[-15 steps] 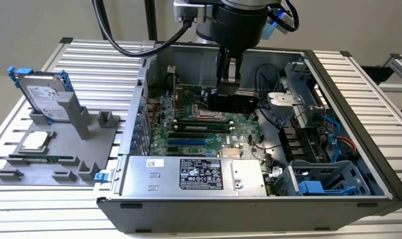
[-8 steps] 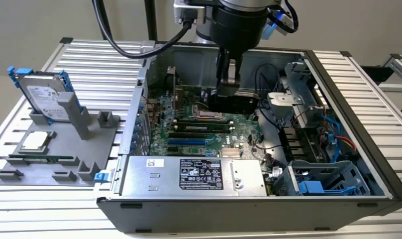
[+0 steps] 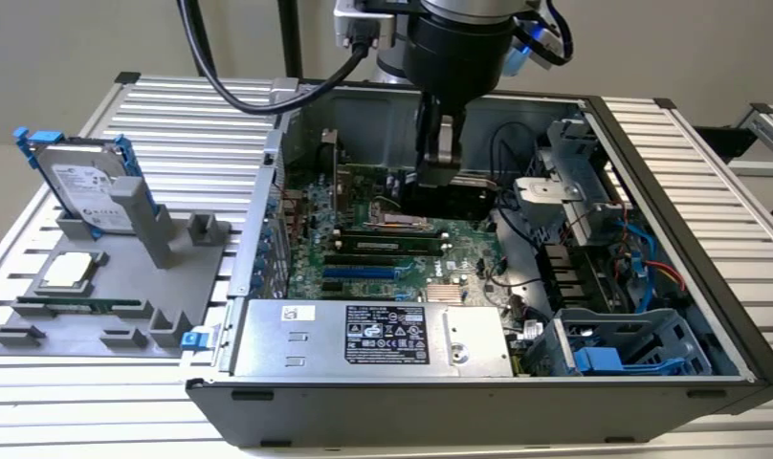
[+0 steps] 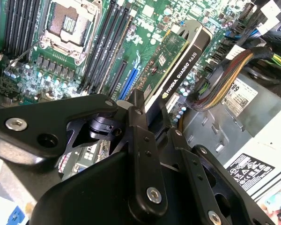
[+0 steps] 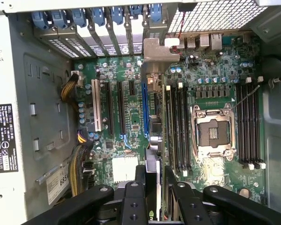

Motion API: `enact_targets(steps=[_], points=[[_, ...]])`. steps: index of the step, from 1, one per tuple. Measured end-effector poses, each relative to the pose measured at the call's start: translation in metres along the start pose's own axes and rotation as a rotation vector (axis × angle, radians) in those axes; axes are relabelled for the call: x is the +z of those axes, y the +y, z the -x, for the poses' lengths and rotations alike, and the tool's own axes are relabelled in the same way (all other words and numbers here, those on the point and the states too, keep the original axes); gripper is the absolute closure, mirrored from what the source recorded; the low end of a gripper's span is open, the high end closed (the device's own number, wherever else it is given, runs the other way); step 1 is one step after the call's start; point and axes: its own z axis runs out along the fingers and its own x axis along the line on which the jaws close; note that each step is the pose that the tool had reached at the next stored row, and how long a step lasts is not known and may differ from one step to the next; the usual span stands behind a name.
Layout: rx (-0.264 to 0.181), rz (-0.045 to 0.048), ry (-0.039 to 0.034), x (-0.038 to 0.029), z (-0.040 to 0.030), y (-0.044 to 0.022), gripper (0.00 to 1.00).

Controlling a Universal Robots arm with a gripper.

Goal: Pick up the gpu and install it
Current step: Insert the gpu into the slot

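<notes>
My gripper (image 3: 435,180) is inside the open computer case (image 3: 693,191), shut on the gpu (image 3: 453,201). The card is a green board with a black cooler block. In the second wrist view the gpu (image 4: 178,61) stands on edge between the black fingers (image 4: 136,117), with the motherboard (image 4: 145,28) beyond it. In the first wrist view the gpu (image 5: 153,140) appears edge-on alongside the long blue slot (image 5: 144,105). Its silver bracket (image 5: 155,49) is still short of the row of rear slot covers. I cannot tell whether the card's edge sits in the slot.
Left of the case, a grey fixture (image 3: 169,239) holds a hard drive with blue rails (image 3: 87,186), a processor chip (image 3: 68,273) and a memory stick (image 3: 80,306). Inside are the power supply (image 3: 374,339), drive cage (image 3: 616,349), processor socket (image 5: 213,131) and cable bundles (image 5: 77,173).
</notes>
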Motion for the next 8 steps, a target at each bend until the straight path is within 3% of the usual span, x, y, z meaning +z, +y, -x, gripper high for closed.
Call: enact_targets(steps=[8], points=[[0.0,0.0,0.0002,0.0023,-0.0001,0.0,1.0]])
